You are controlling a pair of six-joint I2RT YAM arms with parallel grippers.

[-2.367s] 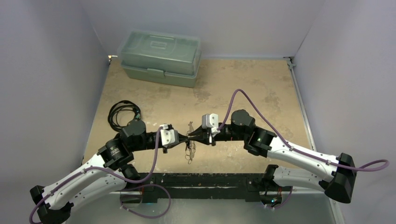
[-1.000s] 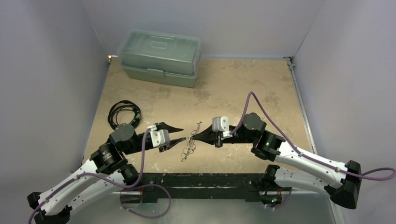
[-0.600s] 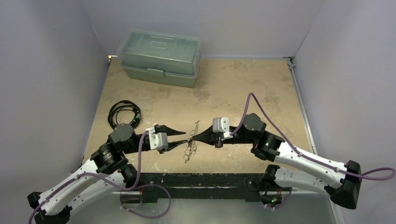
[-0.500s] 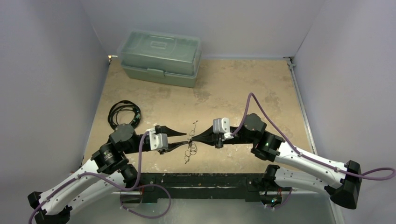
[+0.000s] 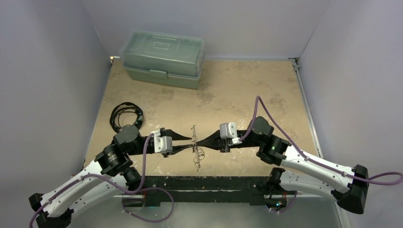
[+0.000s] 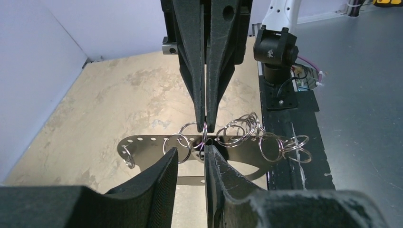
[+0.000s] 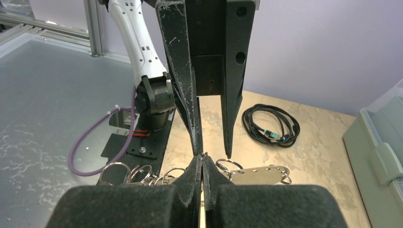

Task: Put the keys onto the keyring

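The keyring (image 5: pixel 194 137) is a thin silvery oval plate with a row of holes, held above the table between both grippers. Several small metal rings (image 5: pixel 198 156) dangle from it. My right gripper (image 5: pixel 200 142) is shut on a small ring at the keyring's middle, as the right wrist view (image 7: pixel 202 159) shows. My left gripper (image 5: pixel 189 142) is open, its jaws a narrow gap apart. One of its fingertips (image 6: pixel 210 153) touches the keyring (image 6: pixel 147 142) next to the right gripper's tips. I cannot make out any keys.
A green lidded toolbox (image 5: pixel 164 58) stands at the back left. A black coiled cable (image 5: pixel 124 115) lies on the table at the left, behind the left arm. The black mounting bar (image 5: pixel 209 183) runs along the near edge. Purple walls close in three sides.
My left gripper let go of the keyring, pulled back left and opened wide, then came back to it with its jaws narrower. The right gripper kept hold; the keyring swung straighter.
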